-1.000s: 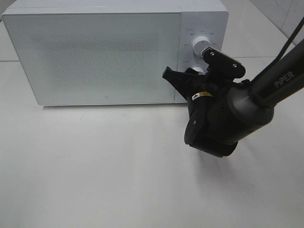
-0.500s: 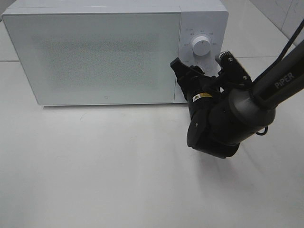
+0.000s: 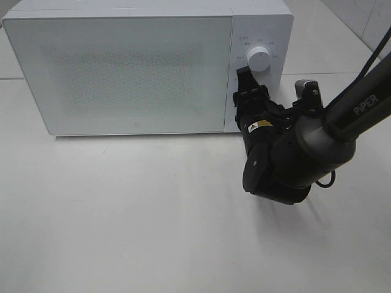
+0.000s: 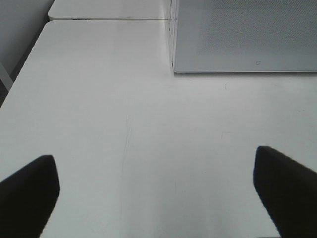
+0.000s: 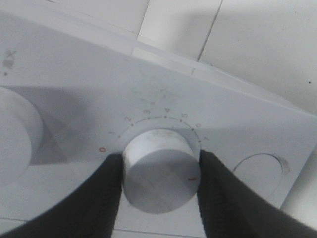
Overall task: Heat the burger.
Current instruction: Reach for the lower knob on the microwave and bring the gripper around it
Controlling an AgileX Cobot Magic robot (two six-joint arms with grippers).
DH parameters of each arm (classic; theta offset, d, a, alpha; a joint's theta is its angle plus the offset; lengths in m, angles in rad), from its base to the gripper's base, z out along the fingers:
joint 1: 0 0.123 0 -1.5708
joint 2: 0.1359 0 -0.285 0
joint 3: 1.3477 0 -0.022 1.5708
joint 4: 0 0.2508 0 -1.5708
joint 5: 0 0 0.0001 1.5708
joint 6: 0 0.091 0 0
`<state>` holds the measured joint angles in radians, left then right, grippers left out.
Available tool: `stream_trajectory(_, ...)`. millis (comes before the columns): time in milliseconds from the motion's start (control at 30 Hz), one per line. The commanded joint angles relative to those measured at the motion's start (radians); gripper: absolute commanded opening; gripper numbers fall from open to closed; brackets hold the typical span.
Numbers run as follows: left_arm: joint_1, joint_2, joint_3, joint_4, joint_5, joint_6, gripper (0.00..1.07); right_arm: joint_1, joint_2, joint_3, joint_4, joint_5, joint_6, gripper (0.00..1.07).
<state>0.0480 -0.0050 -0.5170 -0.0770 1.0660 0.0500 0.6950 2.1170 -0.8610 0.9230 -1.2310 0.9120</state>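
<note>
Right wrist view: the right fingers (image 5: 99, 198) are closed on the lower knob (image 5: 159, 166) of the microwave (image 3: 134, 73), one dark finger pressed against each side of the white dial. A red mark on the knob's face sits past the highest number I can read on the printed scale, well round from the red zero. The upper knob (image 3: 258, 59) is untouched. The left fingers (image 4: 29, 188) are spread wide with nothing between them, over bare table (image 3: 153, 213) in front of the microwave's left end.

The microwave stands along the far edge of the table with its door shut.

The step in hand looks like setting the timer. To do it well, the wrist should stay lined up with the knob's own axis so the dial turns without being levered sideways. The squeeze should stay even on both sides. The fingers should part fully before the arm backs away, so the setting is not dragged off.

The burger shows in no view. I judge it to be behind the shut, speckled door. Which way it faces, and how its long axis runs, cannot be told.
</note>
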Motion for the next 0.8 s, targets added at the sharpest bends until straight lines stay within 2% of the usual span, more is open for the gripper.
stream_trajectory(33, 0.002, -0.025, 0.001, -0.001, 0.004, -0.005, 1.00, 0.009, -0.011, -0.044, -0.239, -0.087, 0.058, 0.03)
stream_trajectory(533, 0.002, -0.025, 0.001, -0.001, 0.004, -0.005, 1.00, 0.009, -0.011, -0.044, -0.264, -0.139, 0.437, 0.03)
stream_trajectory(800, 0.002, -0.025, 0.001, -0.001, 0.004, -0.005, 1.00, 0.009, -0.011, -0.044, -0.264, -0.139, 0.457, 0.04)
